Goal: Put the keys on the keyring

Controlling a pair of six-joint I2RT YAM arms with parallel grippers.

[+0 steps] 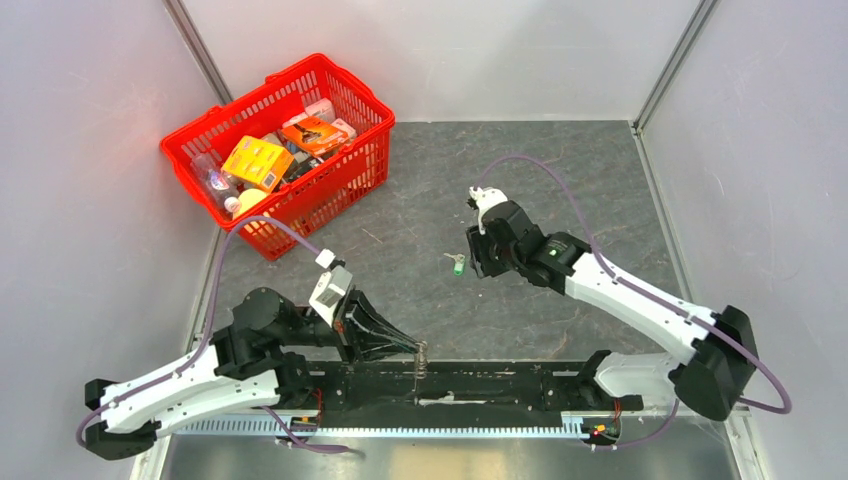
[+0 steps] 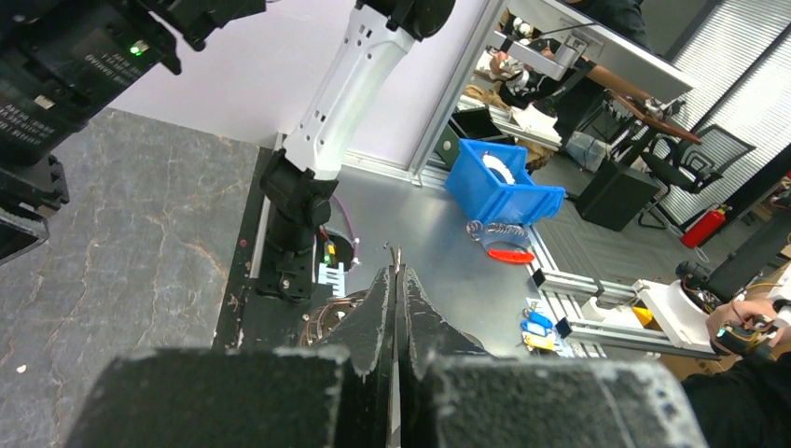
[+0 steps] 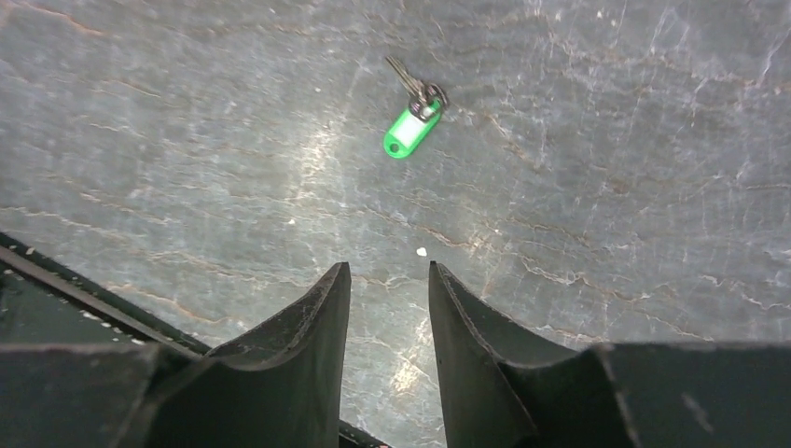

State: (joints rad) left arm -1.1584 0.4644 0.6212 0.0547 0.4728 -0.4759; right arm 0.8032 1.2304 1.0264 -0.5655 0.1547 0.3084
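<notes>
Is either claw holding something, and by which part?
The right gripper is open, empty; the small silvery key with a green head lies on the table. The left gripper pinches a thin metal piece at its tips; which part, unclear.

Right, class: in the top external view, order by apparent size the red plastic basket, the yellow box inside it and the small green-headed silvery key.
Largest: the red plastic basket.
Next: the yellow box inside it.
Smallest: the green-headed silvery key, a mere speck.
The gaps are too wide for camera distance to matter.
</notes>
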